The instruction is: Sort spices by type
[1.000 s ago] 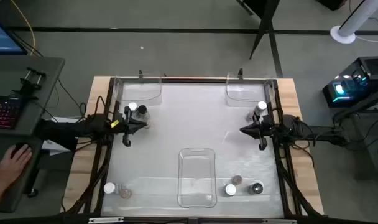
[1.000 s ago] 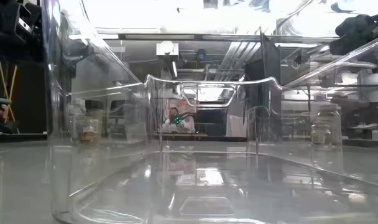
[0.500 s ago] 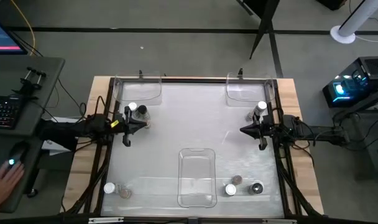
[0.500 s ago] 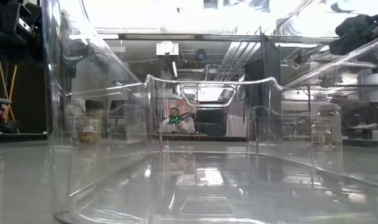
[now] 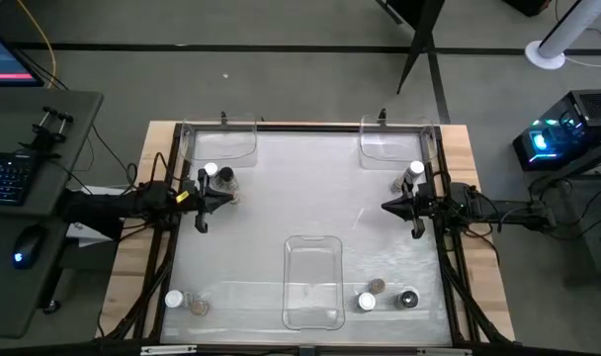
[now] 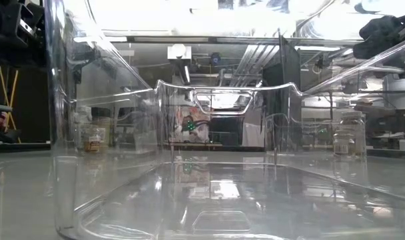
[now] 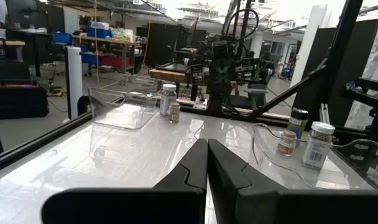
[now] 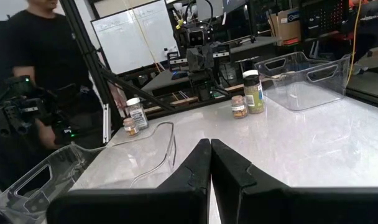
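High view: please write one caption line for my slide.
Both grippers, left and right, wait shut above a table of scattered spice jars.

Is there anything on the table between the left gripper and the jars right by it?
Nothing visible. In the high view the left gripper, shut, sits right beside the white-capped jar and dark-capped jar, with a clear tray right behind them.

The right gripper [image 8: 210, 163] shows with its two dark fingers pressed together over the white table [image 8: 313, 143]. Across it, a white-capped jar [image 8: 253, 91] stands just beside a smaller brown-capped jar [image 8: 239, 106], near a clear tray [image 8: 307, 81]. Another white-capped jar [image 8: 136, 112] and a small jar [image 8: 130, 126] stand behind a second clear tray [image 8: 83, 168]. A person in black [image 8: 40, 68] stands beyond the table.
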